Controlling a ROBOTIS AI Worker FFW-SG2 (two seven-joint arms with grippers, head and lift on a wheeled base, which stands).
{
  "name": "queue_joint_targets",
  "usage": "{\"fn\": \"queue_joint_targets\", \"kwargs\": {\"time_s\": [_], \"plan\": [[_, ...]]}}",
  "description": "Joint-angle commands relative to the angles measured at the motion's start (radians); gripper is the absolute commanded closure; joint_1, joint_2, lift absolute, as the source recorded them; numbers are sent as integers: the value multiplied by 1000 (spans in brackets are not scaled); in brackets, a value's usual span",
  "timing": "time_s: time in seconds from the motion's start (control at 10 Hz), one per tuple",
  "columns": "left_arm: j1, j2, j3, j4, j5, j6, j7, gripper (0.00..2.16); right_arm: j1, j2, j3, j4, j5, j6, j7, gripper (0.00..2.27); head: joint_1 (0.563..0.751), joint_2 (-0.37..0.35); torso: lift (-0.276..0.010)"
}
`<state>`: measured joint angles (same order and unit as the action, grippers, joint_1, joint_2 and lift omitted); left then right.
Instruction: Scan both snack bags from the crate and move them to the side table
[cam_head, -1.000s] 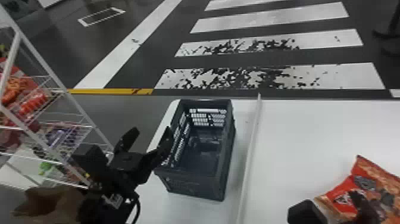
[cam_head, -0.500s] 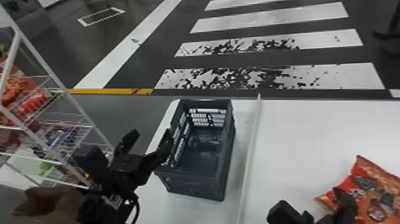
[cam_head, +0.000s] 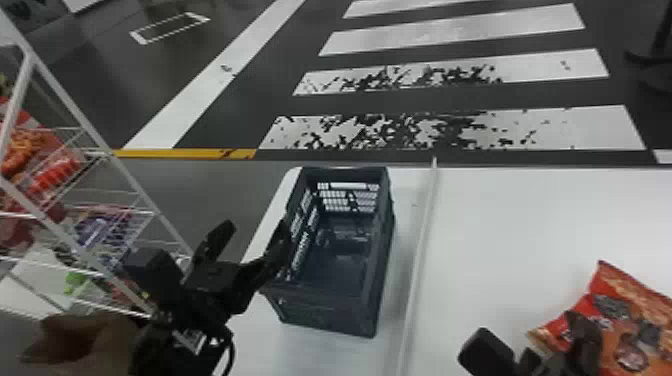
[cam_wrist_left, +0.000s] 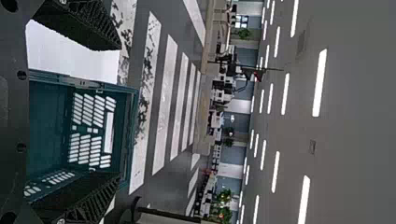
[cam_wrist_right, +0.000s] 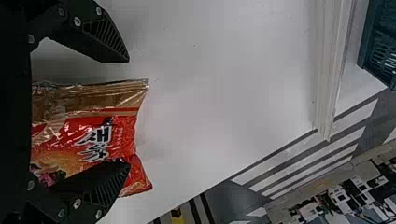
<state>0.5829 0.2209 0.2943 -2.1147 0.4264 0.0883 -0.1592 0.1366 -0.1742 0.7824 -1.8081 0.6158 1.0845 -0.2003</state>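
Note:
In the head view my left gripper (cam_head: 256, 231) stands open at the left side of the dark crate (cam_head: 326, 312), one finger close to its rim. The left wrist view has the crate (cam_wrist_left: 46, 126) beyond the parted fingers of the left gripper (cam_wrist_left: 118, 112). The crate's bare floor is visible. An orange-red snack bag (cam_head: 631, 320) lies on the white table at the lower right, one finger of my right gripper (cam_head: 535, 345) overlapping it. In the right wrist view the right gripper (cam_wrist_right: 128, 113) is open; the bag (cam_wrist_right: 119, 135) lies beneath, partly covered by the lower finger.
A raised white strip (cam_head: 420, 265) divides the white table (cam_head: 525, 215) just right of the crate. Wire shelving (cam_head: 82, 120) with packaged snacks stands at the far left, behind the left arm. A striped floor stretches beyond the table's far edge.
My right gripper has shifted left across the bag's near side in the head view. The left arm has barely moved; crate and bag are where they were.

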Motion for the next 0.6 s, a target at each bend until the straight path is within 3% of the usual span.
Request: {"fn": "queue_joint_targets", "kwargs": {"time_s": [0.0,0.1,0.2,0.3,0.5], "plan": [[-1,2,0,7,0,-3,-3,29,-23,2,0,26,-4,13,9,515,695,333,-95],[-1,2,2,12,0,-6,-6,29,-34,1,0,41,-7,28,12,1028,695,329,-95],[-5,2,3,19,0,-12,-8,29,-34,-1,-8,49,-7,22,12,1862,695,325,-95],[-11,2,3,24,0,-9,-8,29,-26,-15,-17,41,-19,-5,15,2243,695,320,-95],[-28,0,-6,35,0,-9,-11,29,46,-34,-74,-40,-34,-149,16,2243,695,315,-95]]}}
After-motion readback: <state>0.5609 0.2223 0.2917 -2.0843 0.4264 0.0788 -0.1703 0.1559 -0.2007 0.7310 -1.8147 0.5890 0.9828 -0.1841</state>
